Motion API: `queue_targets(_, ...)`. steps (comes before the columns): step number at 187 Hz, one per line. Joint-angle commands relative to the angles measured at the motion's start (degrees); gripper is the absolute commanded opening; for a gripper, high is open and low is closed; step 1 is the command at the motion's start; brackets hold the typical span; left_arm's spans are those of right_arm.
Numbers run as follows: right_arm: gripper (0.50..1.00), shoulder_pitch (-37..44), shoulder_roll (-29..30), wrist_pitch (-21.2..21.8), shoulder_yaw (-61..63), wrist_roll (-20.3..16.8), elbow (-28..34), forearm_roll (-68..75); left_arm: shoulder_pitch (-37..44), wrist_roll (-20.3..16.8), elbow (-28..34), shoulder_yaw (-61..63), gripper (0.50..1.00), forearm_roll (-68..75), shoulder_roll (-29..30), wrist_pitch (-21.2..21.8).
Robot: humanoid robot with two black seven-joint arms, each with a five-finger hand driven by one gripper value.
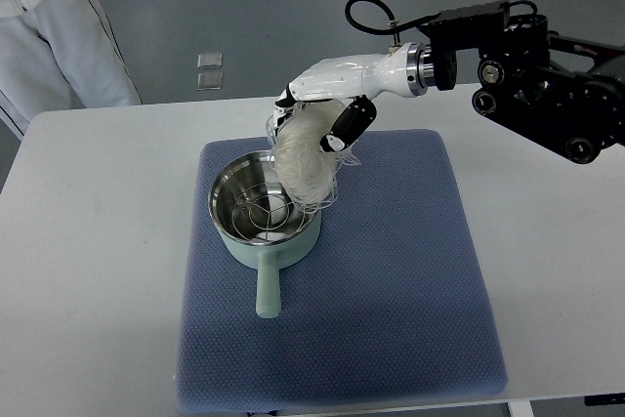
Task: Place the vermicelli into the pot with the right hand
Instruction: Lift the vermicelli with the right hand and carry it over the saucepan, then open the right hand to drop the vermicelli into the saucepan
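My right hand [317, 116], white with black fingers, reaches in from the right and hovers above the pot's far rim. Its fingers are curled around a bundle of white vermicelli [301, 163], which hangs down in a thick curved clump. The lower end of the strands droops over the pot's right inner edge. The pot [234, 231] is pale green outside with a shiny steel inside, and its handle [266, 290] points toward the near side. It stands on the left part of a blue mat [391, 271]. My left arm does not show.
The mat lies on a white table [98, 241]. A person in white trousers [59, 26] stands beyond the table's far left corner. The black right arm [532, 75] stretches over the far right of the table.
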Motion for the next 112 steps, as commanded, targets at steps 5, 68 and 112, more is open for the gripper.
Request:
queue_targets(5, 0.578, -0.8, 4.0, -1.9, 0.0, -0.1, -2.9, -0.1, 0.0, 0.0, 0.0, 0.0, 1.000, 0.0, 0.0, 0.0)
queue_targets(68, 0.725, -3.5, 9.6, -5.1, -0.1, -2.5, -6.9, -0.5, 0.0, 0.0, 0.0, 0.0, 1.000, 0.0, 0.0, 0.0)
queue_targets(112, 0.864, -4.5, 10.3, -7.5, -0.2, -2.5, -7.4, -0.3, 0.0, 0.0, 0.0, 0.0, 1.000, 0.0, 0.0, 0.0)
